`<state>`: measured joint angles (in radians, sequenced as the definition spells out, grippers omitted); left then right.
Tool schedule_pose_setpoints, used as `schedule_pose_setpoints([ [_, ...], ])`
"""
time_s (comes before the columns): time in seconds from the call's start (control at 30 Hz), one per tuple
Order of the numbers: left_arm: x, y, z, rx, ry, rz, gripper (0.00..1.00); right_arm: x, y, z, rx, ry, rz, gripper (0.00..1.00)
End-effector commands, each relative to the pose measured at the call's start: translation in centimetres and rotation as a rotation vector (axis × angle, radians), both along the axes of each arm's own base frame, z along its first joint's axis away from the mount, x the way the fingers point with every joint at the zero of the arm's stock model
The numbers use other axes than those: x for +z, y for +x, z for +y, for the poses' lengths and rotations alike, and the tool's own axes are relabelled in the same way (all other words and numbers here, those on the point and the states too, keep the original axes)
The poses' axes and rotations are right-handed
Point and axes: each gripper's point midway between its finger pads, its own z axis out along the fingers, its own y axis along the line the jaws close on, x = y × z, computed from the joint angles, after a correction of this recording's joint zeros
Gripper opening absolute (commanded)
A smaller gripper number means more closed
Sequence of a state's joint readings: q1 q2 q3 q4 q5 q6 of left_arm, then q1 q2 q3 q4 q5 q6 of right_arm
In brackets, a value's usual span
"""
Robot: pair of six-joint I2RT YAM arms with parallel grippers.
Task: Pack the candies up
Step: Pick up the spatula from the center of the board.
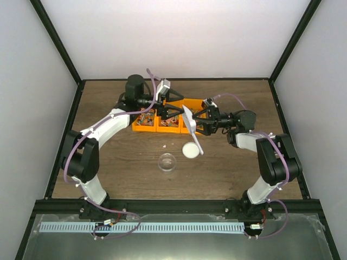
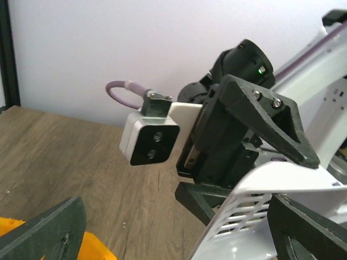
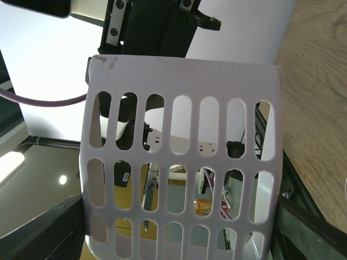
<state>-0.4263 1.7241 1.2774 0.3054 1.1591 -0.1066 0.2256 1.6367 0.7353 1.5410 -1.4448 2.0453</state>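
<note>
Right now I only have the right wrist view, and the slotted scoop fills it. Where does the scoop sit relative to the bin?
Observer: From above, the scoop is held over the right compartment of the orange bin, with its handle pointing toward the arm bases.
Operator: Where is the left gripper?
Observer: The left gripper is over the bin's middle, just left of the scoop, jaws open.
Operator: And the cup?
Observer: The clear cup stands upright on the table, nearer the bases and apart from the bin.
</note>
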Motion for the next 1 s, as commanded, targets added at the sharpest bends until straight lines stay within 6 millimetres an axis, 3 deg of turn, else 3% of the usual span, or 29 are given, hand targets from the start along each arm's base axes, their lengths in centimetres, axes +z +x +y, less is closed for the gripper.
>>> schedule_pose_setpoints([
  [0.0,-0.6,-1.8,-0.2,-0.143,0.013,-0.070,0.93,3.2,-3.5,-0.4,0.028,0.073,-0.382,0.74],
  [0.1,-1.1,-2.5,-0.2,-0.189,0.036,-0.068,0.89,3.6,-3.4,-0.5,0.024,0.081,-0.394,0.74],
  [0.23,-1.5,-3.2,-0.1,-0.205,0.049,-0.075,0.71,4.3,-3.2,-0.4,0.017,0.093,-0.402,0.74],
  [0.4,-1.2,-3.8,-0.9,-0.227,0.037,-0.059,0.58,4.5,-3.0,-0.1,0.027,0.095,-0.406,0.74],
  [0.47,-0.7,-4.1,-1.4,-0.236,0.027,-0.052,0.42,4.3,-2.9,-0.1,0.025,0.095,-0.397,0.74],
  [0.6,0.3,-4.1,-1.8,-0.232,0.003,-0.056,0.24,4.2,-2.8,0.1,0.018,0.109,-0.385,0.74],
  [0.63,0.5,-4.1,-1.9,-0.233,-0.002,-0.051,0.12,4.2,-2.7,0.1,0.017,0.111,-0.381,0.74],
  [0.67,0.6,-4.0,-1.9,-0.235,-0.004,-0.037,0.05,4.2,-2.7,0.1,0.015,0.112,-0.379,0.74],
  [0.8,0.6,-3.9,-2.0,-0.238,-0.005,-0.015,0.04,4.4,-2.8,0.1,0.015,0.115,-0.381,0.74],
  [0.97,0.5,-3.7,-1.8,-0.225,-0.002,0.018,0.04,4.7,-2.1,-0.2,-0.032,0.141,-0.368,0.97],
])
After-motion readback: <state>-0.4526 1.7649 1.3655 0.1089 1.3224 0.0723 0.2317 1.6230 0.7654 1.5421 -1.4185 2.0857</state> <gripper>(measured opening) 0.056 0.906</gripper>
